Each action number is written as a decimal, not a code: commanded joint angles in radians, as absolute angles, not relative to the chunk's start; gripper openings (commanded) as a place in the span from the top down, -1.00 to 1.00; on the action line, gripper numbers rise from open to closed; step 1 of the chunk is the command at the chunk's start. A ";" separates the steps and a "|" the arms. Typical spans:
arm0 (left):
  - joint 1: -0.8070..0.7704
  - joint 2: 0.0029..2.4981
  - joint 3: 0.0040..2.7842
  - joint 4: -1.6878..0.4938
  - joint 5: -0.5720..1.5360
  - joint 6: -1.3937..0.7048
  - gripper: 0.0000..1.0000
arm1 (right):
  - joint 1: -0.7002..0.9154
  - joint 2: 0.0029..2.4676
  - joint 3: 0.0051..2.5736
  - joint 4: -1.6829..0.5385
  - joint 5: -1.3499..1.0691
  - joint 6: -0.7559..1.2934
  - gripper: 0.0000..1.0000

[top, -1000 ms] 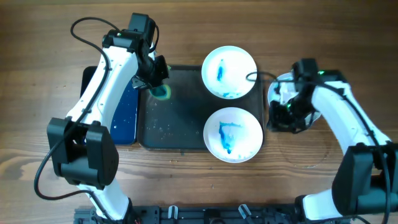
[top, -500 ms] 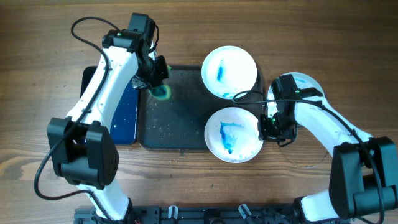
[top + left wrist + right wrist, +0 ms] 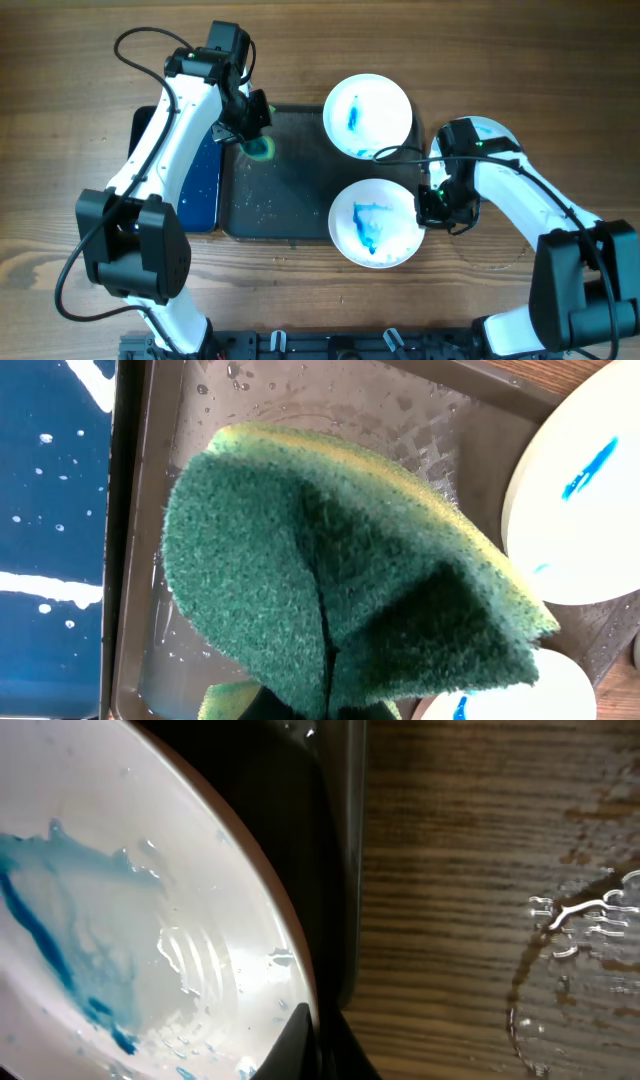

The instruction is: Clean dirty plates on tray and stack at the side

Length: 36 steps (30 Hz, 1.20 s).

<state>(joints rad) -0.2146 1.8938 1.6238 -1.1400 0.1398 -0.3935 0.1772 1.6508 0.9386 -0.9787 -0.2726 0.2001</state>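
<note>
Far left: left pincer (image 3: pixel 254 136) pinching the folded green sponge (image 3: pixel 330 560) over the tray (image 3: pixel 290 200), at its upper-left corner, well apart from both smeared plates. Upper plate (image 3: pixel 368 115) sits on the tray's upper right. Lower plate (image 3: pixel 375 222) overhangs the bottom rim. Right pincer (image 3: pixel 433 205) looks clamped on the lower plate's right rim, with the plate lying to its left; the right arm is nearer. Third plate (image 3: pixel 497 126) on the table (image 3: pixel 60 100) at right, partly hidden.

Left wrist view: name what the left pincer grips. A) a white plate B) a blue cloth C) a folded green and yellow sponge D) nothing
C: the left pincer is shut on the green sponge, which is folded and has a yellow edge, over the wet tray.
</note>
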 commanded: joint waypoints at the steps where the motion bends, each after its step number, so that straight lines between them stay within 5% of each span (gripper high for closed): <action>1: -0.218 1.861 1.640 -1.140 0.138 -0.370 0.92 | 0.200 1.641 1.020 -1.015 -0.304 0.204 0.92; 9: -0.218 1.861 1.640 -1.140 0.138 -0.371 0.92 | 0.515 1.642 1.080 -0.691 -0.135 0.755 0.91; 19: -0.218 1.861 1.640 -1.148 0.137 -0.374 0.92 | 0.730 1.831 1.080 -0.383 -0.023 1.027 0.91; 21: -0.218 1.861 1.640 -1.148 0.137 -0.374 0.92 | 0.733 1.860 1.080 -0.344 -0.080 0.971 0.91; 25: -0.218 1.861 1.640 -1.148 0.138 -0.374 0.92 | 0.731 1.861 1.102 -0.364 -0.105 0.873 0.35; 27: -0.218 1.861 1.640 -1.149 0.137 -0.374 0.92 | 0.726 1.861 1.153 -0.433 -0.102 0.776 0.24; 33: -0.218 1.861 1.640 -1.149 0.137 -0.374 0.92 | 0.664 1.873 1.239 -0.483 -0.128 0.342 0.10; 36: -0.218 1.861 1.640 -1.156 0.137 -0.374 0.92 | 0.640 1.908 1.239 -0.474 -0.173 0.289 0.09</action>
<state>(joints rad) -0.2146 1.8938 1.6238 -1.1481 0.1398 -0.3935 0.6628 1.8511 1.2240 -0.4793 -0.1196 0.4591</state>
